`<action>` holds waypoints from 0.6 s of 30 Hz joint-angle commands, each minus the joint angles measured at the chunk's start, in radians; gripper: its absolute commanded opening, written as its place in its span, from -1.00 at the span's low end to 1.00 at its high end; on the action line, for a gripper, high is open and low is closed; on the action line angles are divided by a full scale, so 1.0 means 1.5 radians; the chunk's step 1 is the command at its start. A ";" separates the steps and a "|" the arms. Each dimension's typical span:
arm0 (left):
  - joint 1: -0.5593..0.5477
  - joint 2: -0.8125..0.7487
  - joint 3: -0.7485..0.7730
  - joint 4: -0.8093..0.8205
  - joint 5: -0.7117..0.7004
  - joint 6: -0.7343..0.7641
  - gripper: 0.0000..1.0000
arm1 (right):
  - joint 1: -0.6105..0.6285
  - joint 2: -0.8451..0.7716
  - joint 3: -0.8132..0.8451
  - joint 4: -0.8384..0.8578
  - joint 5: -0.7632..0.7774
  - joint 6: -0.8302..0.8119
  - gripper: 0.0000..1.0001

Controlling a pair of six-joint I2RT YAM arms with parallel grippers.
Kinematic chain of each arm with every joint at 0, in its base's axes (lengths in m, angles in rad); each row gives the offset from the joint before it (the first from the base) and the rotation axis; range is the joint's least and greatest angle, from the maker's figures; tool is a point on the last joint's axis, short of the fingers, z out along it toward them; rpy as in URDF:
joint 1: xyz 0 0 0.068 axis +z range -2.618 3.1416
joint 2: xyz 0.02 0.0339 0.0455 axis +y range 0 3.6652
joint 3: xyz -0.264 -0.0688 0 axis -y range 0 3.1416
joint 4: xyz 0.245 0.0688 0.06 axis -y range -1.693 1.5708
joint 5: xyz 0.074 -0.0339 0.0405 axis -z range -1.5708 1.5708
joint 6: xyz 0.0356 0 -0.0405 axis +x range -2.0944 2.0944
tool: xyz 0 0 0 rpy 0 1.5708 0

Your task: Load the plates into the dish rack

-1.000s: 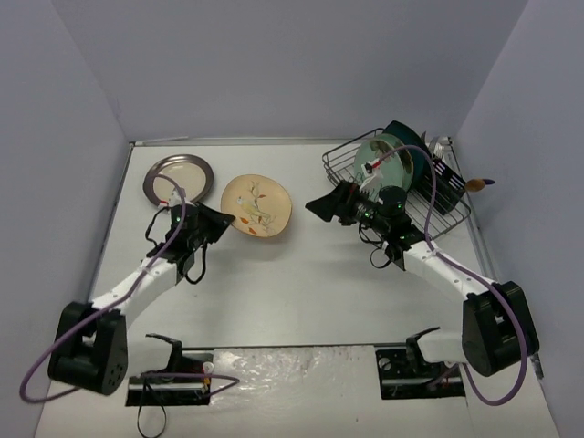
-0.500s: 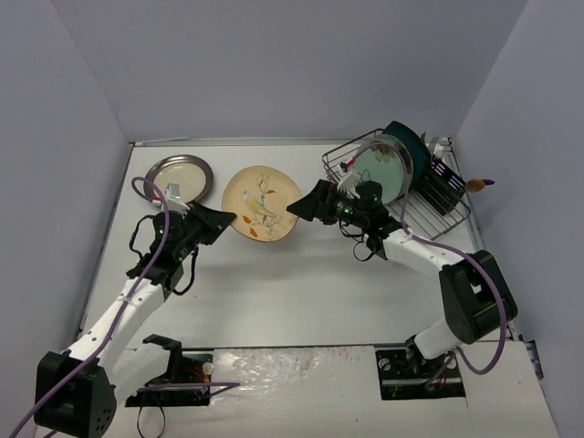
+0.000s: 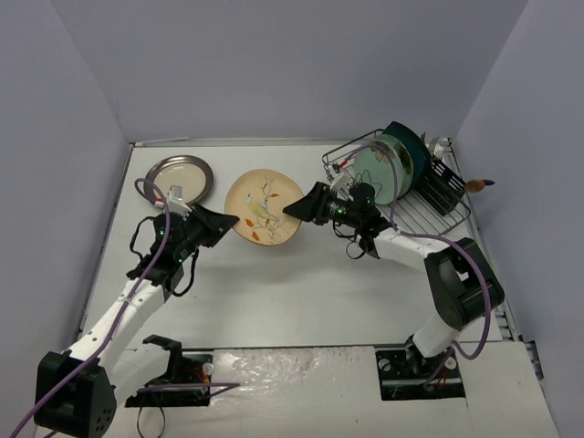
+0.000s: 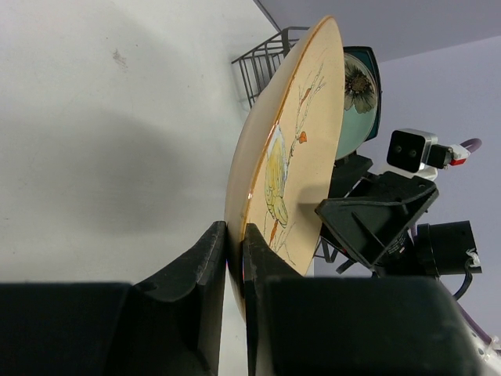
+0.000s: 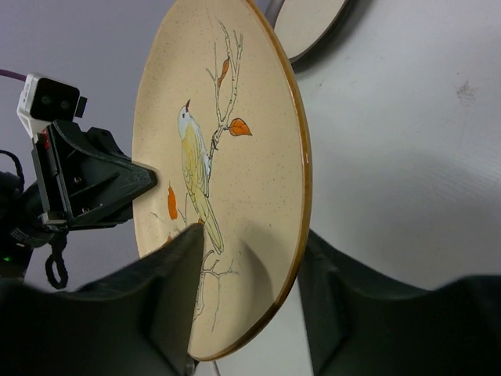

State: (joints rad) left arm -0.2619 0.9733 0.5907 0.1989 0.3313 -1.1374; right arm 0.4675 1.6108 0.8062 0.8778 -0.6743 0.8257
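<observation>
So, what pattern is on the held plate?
Plate: yellow bird on a branch, orange leaves; right wrist view.

Lab booth: blank grey walls point(image 3: 274, 64)

Cream bird plate point(image 3: 264, 207) tilts midair (grey-rimmed plate point(image 3: 179, 177) lies flat); mint and teal plates point(image 3: 376, 171) stand in dish rack point(image 3: 436, 215).

Cream plate point(image 5: 258, 117) looks matt and speckled; dish rack point(image 3: 422, 212) is metal wire.
</observation>
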 commanded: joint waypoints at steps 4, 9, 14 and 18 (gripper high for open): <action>-0.002 -0.026 0.020 0.174 0.033 -0.044 -1.00 | 0.004 -0.014 0.027 0.109 -0.026 0.014 -0.73; -0.002 -0.030 0.014 0.152 0.023 -0.036 -1.00 | -0.006 -0.037 0.023 0.103 -0.025 0.001 -1.00; -0.003 -0.033 0.017 0.091 0.007 -0.003 -0.71 | -0.026 -0.095 0.040 0.000 -0.004 -0.083 -1.00; -0.003 -0.039 0.038 -0.002 -0.016 0.047 0.05 | -0.052 -0.145 0.064 -0.109 0.041 -0.163 -1.00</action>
State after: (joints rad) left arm -0.2676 0.9556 0.5499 0.2179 0.3405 -1.1307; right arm 0.4355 1.5330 0.8084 0.7620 -0.6649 0.7504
